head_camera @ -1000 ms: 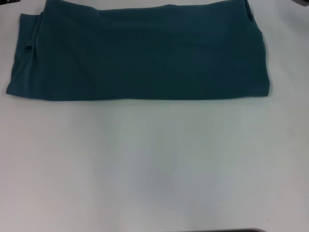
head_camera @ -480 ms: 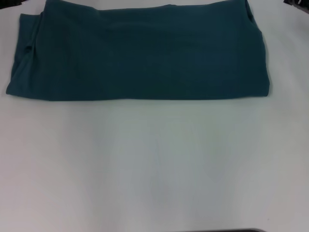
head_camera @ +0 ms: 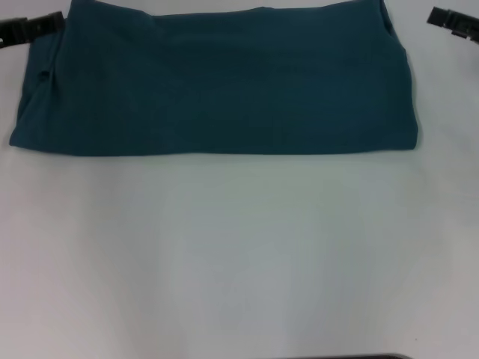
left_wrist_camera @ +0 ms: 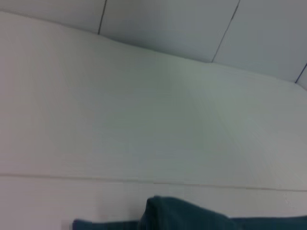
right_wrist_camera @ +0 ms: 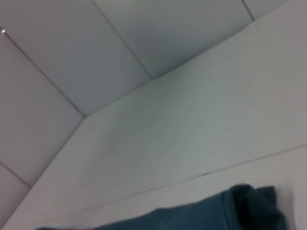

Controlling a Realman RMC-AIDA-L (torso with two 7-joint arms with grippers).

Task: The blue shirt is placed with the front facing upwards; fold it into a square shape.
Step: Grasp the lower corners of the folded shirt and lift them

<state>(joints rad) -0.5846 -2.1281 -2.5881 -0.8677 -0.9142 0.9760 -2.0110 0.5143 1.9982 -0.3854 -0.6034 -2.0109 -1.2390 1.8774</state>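
Fabric fills the far half of the white surface (head_camera: 239, 254): the blue shirt (head_camera: 217, 82) lies flat as a wide folded band, plain teal side up, its near edge running straight across and its far edge mostly visible just below the top of the head view. Rumpled layers show at its left end. At the far left corner the left end effector (head_camera: 30, 28) comes in as a dark bar touching or just beside the cloth; the right end effector (head_camera: 453, 21) sits near the far right corner, apart from the shirt. Whether either one is clenched or released, I cannot tell.
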